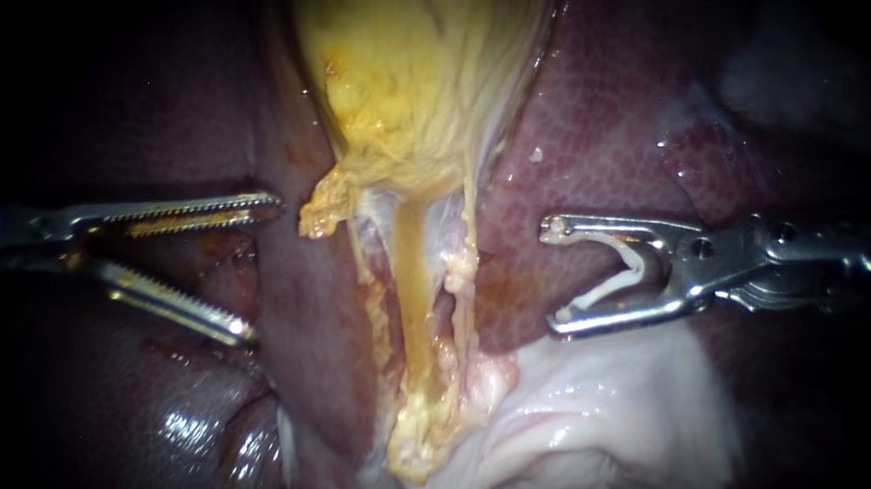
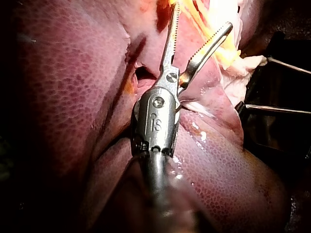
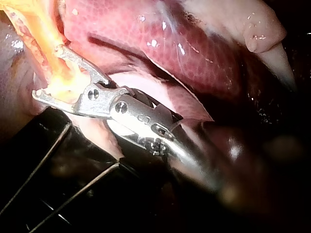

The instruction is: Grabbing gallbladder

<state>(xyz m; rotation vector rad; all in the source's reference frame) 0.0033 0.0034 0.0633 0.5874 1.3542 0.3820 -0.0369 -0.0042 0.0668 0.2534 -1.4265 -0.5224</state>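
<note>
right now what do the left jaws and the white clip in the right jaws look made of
The left instrument's jaws look like bare steel: grey, shiny, with cut teeth. The clip looks like white plastic, smooth and dull, bent in a V between the right instrument's jaws; plastic is a guess.

Bare liver [image 1: 597, 134] flanks the gallbladder [image 1: 413, 77], free on both sides.

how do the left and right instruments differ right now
Jaws: the left instrument has straight, toothed jaws; the right instrument has smooth, hooked ones.
Load: the left instrument's jaws are open and empty; the right instrument's jaws hold a white clip between them.
Shared: both lie over the liver, jaws spread wide, pointing inward below the gallbladder from opposite sides.
</note>
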